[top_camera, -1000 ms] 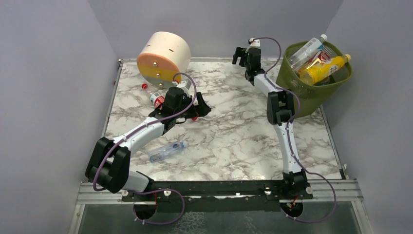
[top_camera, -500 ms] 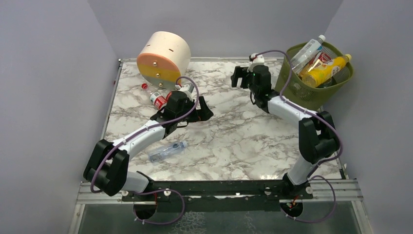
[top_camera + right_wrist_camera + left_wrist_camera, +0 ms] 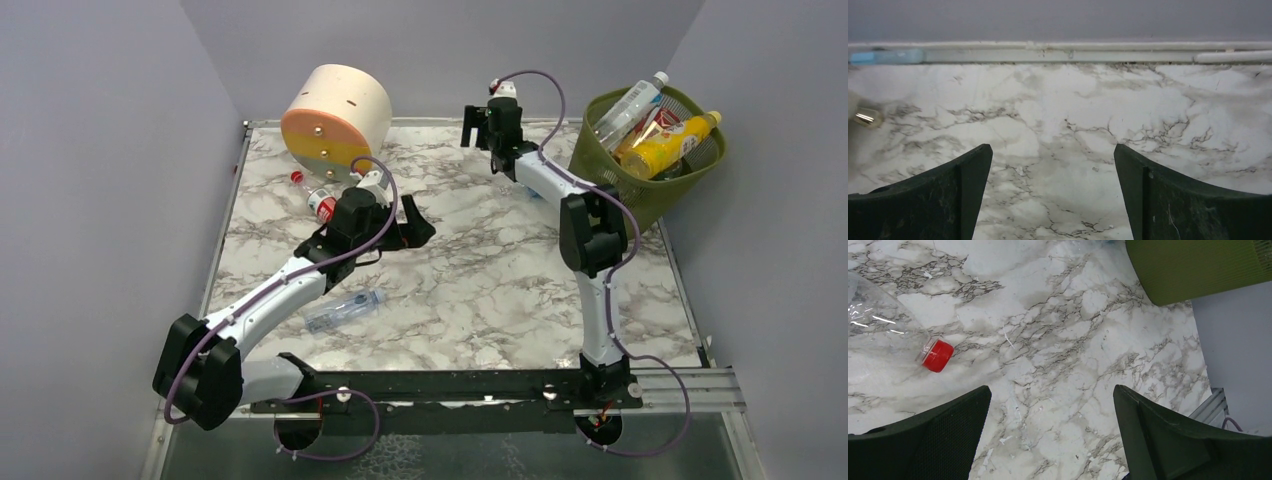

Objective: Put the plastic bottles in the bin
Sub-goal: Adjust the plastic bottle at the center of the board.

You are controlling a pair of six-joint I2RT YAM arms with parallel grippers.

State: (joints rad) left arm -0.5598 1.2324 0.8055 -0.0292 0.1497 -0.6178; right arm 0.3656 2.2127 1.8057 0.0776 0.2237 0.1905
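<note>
task partly done. the bin [image 3: 655,195] stands at the far right corner of the table [image 3: 480,290] and holds several plastic bottles [image 3: 668,143], one yellow, one clear and jutting over the rim. i judge at least three are left: a clear bottle [image 3: 345,309] lying beside my left arm, a red-labelled bottle [image 3: 321,204] near the round drawer box [image 3: 335,115], and a clear, crinkled, red-capped bottle [image 3: 888,325] on its side just beside my left gripper [image 3: 1050,405]. left gripper and right gripper [image 3: 1053,160] are both spread wide, grasping nothing.
</note>
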